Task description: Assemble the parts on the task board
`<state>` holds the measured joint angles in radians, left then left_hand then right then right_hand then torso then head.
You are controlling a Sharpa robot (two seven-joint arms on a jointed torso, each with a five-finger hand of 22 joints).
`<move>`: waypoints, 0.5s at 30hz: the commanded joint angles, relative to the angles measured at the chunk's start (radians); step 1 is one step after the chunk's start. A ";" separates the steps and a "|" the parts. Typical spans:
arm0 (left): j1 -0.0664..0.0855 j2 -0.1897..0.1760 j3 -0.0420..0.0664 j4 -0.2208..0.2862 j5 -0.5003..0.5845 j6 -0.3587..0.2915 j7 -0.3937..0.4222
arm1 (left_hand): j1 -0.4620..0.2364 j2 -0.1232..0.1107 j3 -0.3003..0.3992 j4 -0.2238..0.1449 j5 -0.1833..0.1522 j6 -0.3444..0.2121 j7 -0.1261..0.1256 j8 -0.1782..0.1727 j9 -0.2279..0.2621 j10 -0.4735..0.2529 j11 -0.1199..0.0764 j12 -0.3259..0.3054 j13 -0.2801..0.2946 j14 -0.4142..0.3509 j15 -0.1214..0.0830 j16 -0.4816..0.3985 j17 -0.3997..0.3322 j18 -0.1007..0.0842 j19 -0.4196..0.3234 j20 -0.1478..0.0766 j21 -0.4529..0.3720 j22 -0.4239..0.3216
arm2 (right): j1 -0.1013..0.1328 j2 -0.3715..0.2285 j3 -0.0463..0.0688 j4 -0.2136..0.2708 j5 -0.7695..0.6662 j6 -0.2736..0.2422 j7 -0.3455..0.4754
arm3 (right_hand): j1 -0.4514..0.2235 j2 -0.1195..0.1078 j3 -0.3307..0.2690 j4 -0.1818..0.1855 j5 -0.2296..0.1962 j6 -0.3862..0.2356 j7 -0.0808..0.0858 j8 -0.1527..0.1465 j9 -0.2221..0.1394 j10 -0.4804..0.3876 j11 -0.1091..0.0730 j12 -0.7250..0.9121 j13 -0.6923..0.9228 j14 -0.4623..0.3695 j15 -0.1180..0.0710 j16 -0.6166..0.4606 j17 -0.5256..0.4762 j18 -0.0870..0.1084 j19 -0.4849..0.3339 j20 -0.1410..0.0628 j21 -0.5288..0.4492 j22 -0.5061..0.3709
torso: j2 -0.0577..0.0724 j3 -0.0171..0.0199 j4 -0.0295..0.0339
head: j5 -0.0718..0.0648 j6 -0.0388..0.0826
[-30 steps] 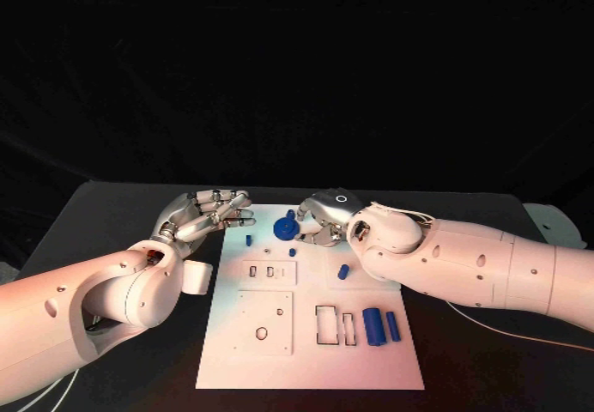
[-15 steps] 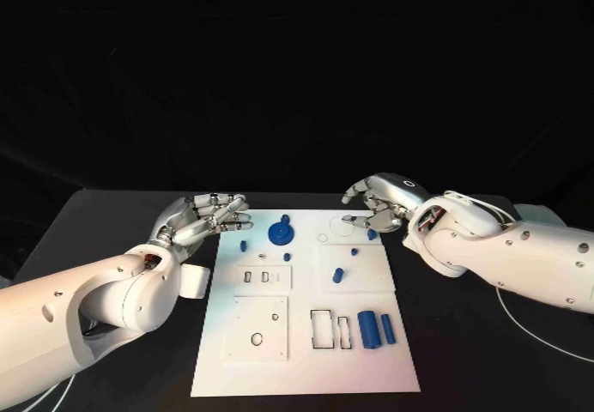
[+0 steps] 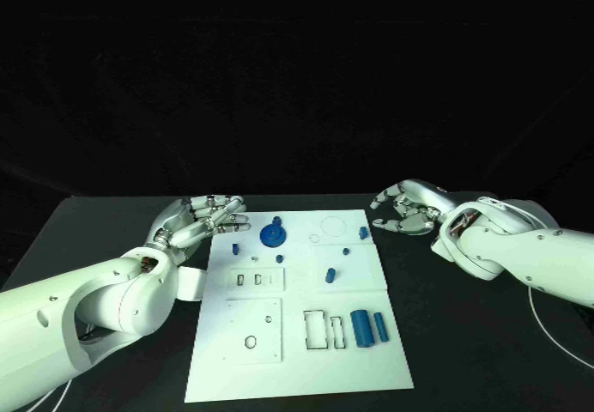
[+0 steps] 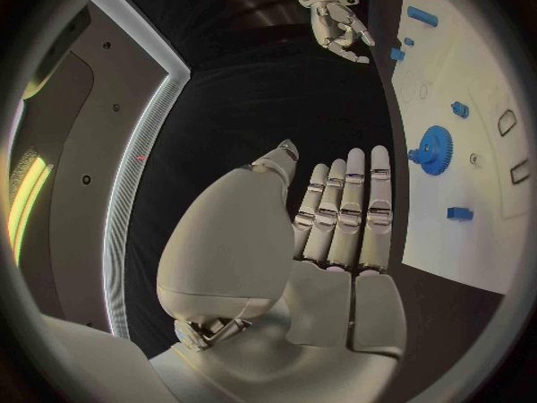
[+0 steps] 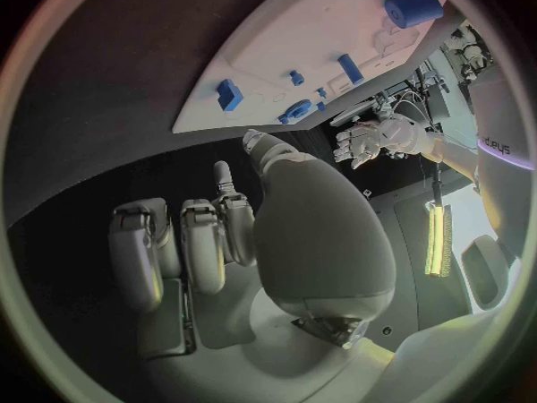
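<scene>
Holding nothing in either hand: left hand (image 3: 198,217) open off the task board's (image 3: 297,369) far-left corner, right hand (image 3: 406,209) empty with fingers loosely curled off its far-right corner. Gear (image 3: 274,232) sits near the far edge, looks seated. Two cylinders (image 3: 369,327) lie loose beside the open slots (image 3: 324,329) toward the near right; small parts (image 3: 330,275) scattered mid-board. My read: mostly still to do.
</scene>
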<state>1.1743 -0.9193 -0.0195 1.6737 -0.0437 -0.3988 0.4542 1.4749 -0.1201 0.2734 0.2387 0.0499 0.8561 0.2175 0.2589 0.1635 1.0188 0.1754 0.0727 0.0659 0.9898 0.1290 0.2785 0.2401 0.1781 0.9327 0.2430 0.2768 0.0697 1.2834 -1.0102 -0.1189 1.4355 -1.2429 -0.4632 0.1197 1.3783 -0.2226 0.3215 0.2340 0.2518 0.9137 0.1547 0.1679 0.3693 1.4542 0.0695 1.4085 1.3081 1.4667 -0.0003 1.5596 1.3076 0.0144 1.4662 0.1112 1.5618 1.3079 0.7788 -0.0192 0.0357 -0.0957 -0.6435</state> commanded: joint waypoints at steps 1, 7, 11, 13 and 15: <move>0.001 0.003 0.001 0.001 0.001 0.022 0.008 | -0.005 0.001 0.006 -0.001 0.003 -0.007 0.013 -0.004 -0.002 0.004 0.004 -0.006 -0.001 0.005 0.005 -0.006 0.001 0.006 0.007 -0.001 -0.004 -0.001 | -0.004 0.005 0.000 -0.018 0.031 0.048 0.036 | 0.010 -0.002 0.000 -0.008 0.005 -0.001 0.005 -0.006 0.001 -0.004 0.005 -0.003 0.125 0.098 0.004 0.001 0.238 -0.013 0.101 -0.001 0.004 0.258 | 0.001 0.0004 0.0009 | 0.001 -0.002; 0.001 0.004 0.000 0.000 0.001 0.023 0.008 | -0.005 0.001 0.006 -0.001 0.003 -0.007 0.013 -0.004 -0.002 0.004 0.004 -0.006 -0.001 0.005 0.005 -0.006 0.001 0.006 0.007 -0.001 -0.004 -0.001 | -0.017 0.026 -0.001 -0.052 0.034 0.066 0.032 | 0.011 -0.003 0.000 -0.009 0.005 -0.002 0.005 -0.007 0.000 -0.005 0.005 -0.005 0.124 0.098 0.004 0.000 0.237 -0.013 0.100 -0.001 0.004 0.258 | 0.000 -0.0017 0.0032 | 0.001 -0.007; 0.001 0.004 0.000 0.000 0.001 0.023 0.008 | -0.005 0.001 0.006 -0.001 0.003 -0.007 0.013 -0.004 -0.002 0.004 0.004 -0.006 -0.001 0.005 0.005 -0.006 0.001 0.006 0.007 -0.001 -0.004 -0.001 | -0.030 0.038 -0.001 -0.066 0.038 0.072 0.032 | 0.012 -0.004 0.000 -0.009 0.002 -0.006 0.006 -0.009 0.000 -0.008 0.006 -0.008 0.121 0.098 0.005 0.000 0.237 -0.012 0.099 0.000 0.002 0.256 | 0.001 -0.0029 0.0046 | 0.000 -0.007; 0.001 0.005 0.000 -0.001 0.001 0.023 0.008 | -0.005 0.001 0.006 -0.001 0.003 -0.007 0.013 -0.004 -0.002 0.004 0.004 -0.006 -0.001 0.005 0.005 -0.006 0.001 0.006 0.007 -0.001 -0.004 -0.001 | -0.035 0.044 -0.001 -0.074 0.039 0.076 0.032 | 0.012 -0.004 0.000 -0.009 0.002 -0.006 0.006 -0.009 0.000 -0.008 0.006 -0.008 0.121 0.098 0.005 0.000 0.237 -0.012 0.099 0.000 0.002 0.256 | -0.001 -0.0037 0.0057 | -0.001 -0.010; 0.000 0.004 0.000 -0.001 0.001 0.023 0.008 | -0.005 0.001 0.006 -0.001 0.003 -0.007 0.013 -0.004 -0.002 0.004 0.004 -0.006 -0.001 0.005 0.005 -0.006 0.001 0.006 0.007 -0.001 -0.004 -0.001 | -0.040 0.049 -0.001 -0.081 0.040 0.079 0.031 | 0.011 -0.004 -0.001 -0.009 0.001 -0.007 0.007 -0.011 -0.001 -0.008 0.007 -0.009 0.121 0.098 0.005 0.001 0.238 -0.012 0.098 0.000 0.001 0.256 | -0.001 -0.0037 0.0070 | -0.001 -0.011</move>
<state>1.1741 -0.9169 -0.0196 1.6719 -0.0437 -0.3950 0.4542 1.4749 -0.1201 0.2734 0.2387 0.0499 0.8561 0.2175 0.2589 0.1635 1.0188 0.1754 0.0727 0.0659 0.9898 0.1290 0.2785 0.2400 0.1781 0.9327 0.2430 0.2768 0.0698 1.2460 -0.9640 -0.1205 1.3583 -1.2093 -0.4153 0.1397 1.3821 -0.2265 0.3214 0.2286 0.2518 0.9102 0.1582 0.1640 0.3692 1.4503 0.0735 1.4034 1.3079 1.4666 -0.0003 1.5596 1.3075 0.0144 1.4662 0.1112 1.5618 1.3077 0.7793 -0.0221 0.0408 -0.0959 -0.6529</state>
